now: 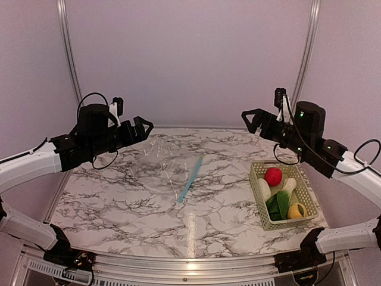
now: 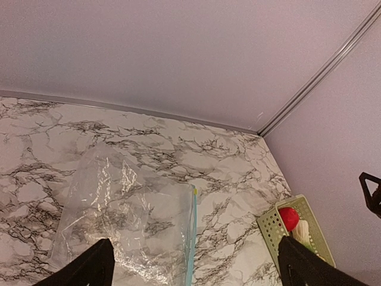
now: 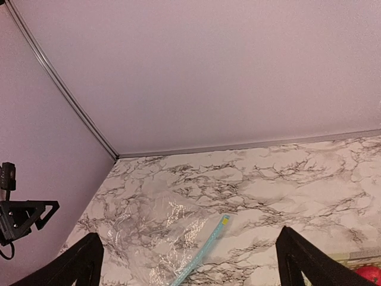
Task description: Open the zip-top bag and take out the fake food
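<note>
The clear zip-top bag point(image 1: 159, 164) lies flat and empty on the marble table, its light blue zipper strip point(image 1: 190, 178) along its right edge. It also shows in the left wrist view point(image 2: 128, 217) and the right wrist view point(image 3: 172, 238). The fake food sits in a yellow-green lattice basket point(image 1: 259, 199) at the right: a red ball point(image 1: 273, 176), a white oblong piece point(image 1: 264, 189), a green leafy vegetable point(image 1: 280, 201), a yellow-orange fruit point(image 1: 296, 210). My left gripper point(image 1: 143, 128) is open and empty, raised above the bag's far left. My right gripper point(image 1: 255, 121) is open and empty, raised behind the basket.
Pale walls with metal frame rails point(image 1: 68, 53) enclose the table on three sides. The basket stands near the table's right edge point(image 1: 318, 208). Cables loop off both wrists.
</note>
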